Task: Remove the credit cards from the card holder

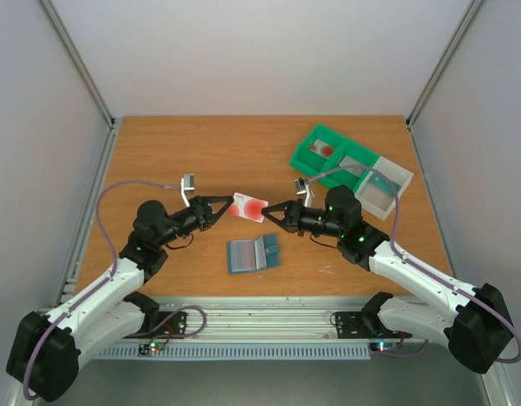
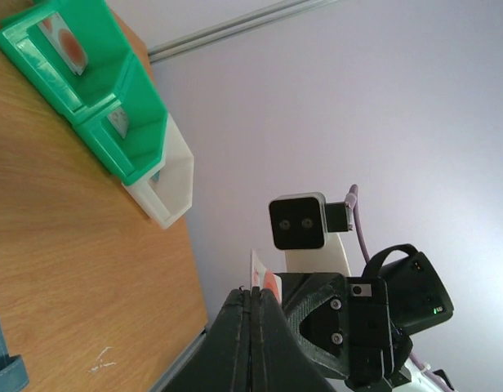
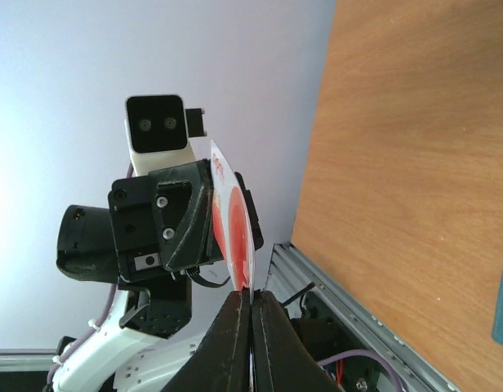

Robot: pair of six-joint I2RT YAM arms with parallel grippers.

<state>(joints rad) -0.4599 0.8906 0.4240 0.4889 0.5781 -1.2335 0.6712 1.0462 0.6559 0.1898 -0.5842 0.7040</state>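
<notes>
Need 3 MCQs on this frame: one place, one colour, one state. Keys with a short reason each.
1. Where is the card holder?
A) lying open on the table between the arms
B) in the green bin
C) in the white bin

2. What colour is the card held in the air?
A) teal
B) white with red
C) black

3. The right fingers are:
A) wide open
B) shut on the card
C) out of view

Key:
1 A, it lies flat on the wood below the held card.
2 B, the top view shows a white face with a red blot.
3 B, they pinch the card's edge, opposite the left fingers.
</notes>
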